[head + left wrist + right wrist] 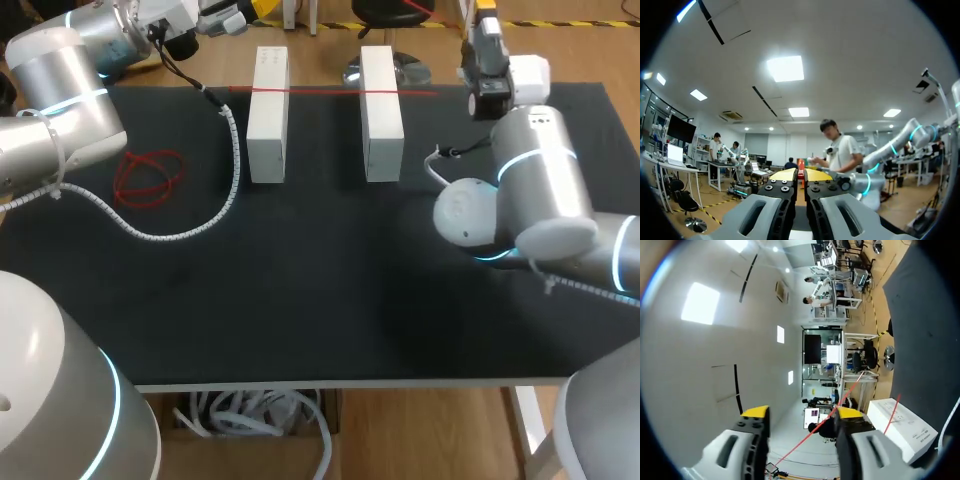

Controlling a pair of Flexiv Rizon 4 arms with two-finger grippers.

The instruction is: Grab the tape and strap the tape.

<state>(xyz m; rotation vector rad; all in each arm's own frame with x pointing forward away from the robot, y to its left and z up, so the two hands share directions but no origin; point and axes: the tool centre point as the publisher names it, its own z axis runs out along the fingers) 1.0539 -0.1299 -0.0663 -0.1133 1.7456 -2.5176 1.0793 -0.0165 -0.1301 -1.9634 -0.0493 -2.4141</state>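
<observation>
Head: tape [330, 90] taut across two blocks [268, 115] at the far side of the table [300, 290]; red coil [148, 175] lying left of them.
Left wrist: left jaws nearly together, pinching tape [801, 178].
Right wrist: right jaws spread, tape [815, 424] running between them; block [902, 427] ahead.

Red tape [330, 90]: left end lost behind the cable [233, 150]; right end too thin to follow. Left gripper [801, 175]: tape between the jaws shows only as a red sliver. Right arm [540, 190]: covers part of the table [300, 300].
</observation>
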